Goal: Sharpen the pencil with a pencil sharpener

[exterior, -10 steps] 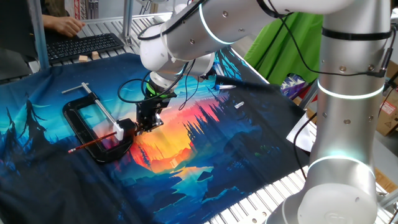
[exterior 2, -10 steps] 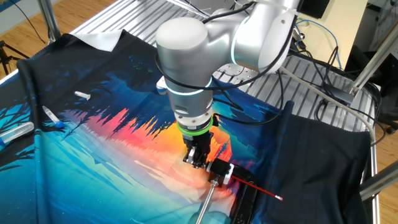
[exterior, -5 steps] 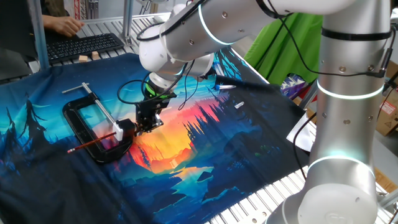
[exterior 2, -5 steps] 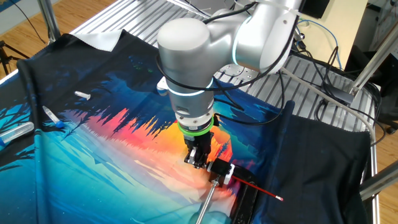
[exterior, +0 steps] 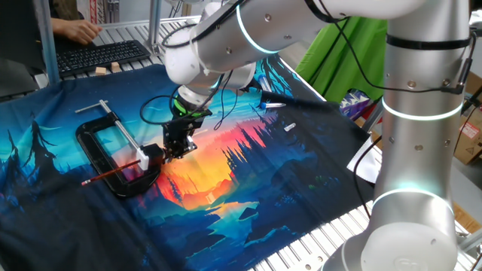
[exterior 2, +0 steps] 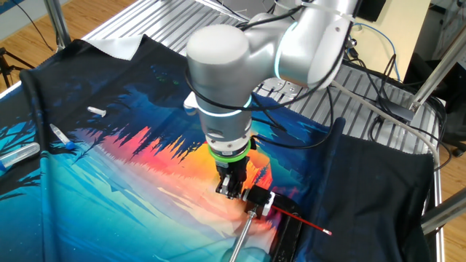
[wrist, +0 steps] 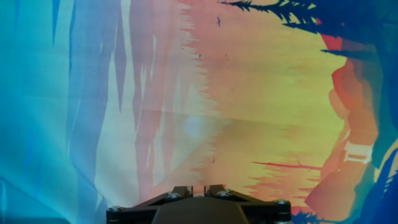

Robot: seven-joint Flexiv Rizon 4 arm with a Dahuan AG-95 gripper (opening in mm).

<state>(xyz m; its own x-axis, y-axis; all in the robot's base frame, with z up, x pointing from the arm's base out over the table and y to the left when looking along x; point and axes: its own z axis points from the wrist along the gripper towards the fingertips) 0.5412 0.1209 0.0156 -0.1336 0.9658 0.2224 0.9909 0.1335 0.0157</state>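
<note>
Now my gripper (exterior: 178,150) is hovering low at centre frame, just beside the clamp (exterior: 113,154), barely shifted from a second ago; only my upper arm is swinging slightly. Fingers look nearly closed and empty, though I can't tell for sure. Left of it, the pencil (exterior: 113,172) is sticking out of the sharpener (exterior: 148,156), so sharpening isn't started.

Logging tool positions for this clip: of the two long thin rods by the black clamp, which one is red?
The pencil, red-orange, lying across the clamp and sticking out past it. The other rod is the clamp's silver screw with a T-handle.
</note>
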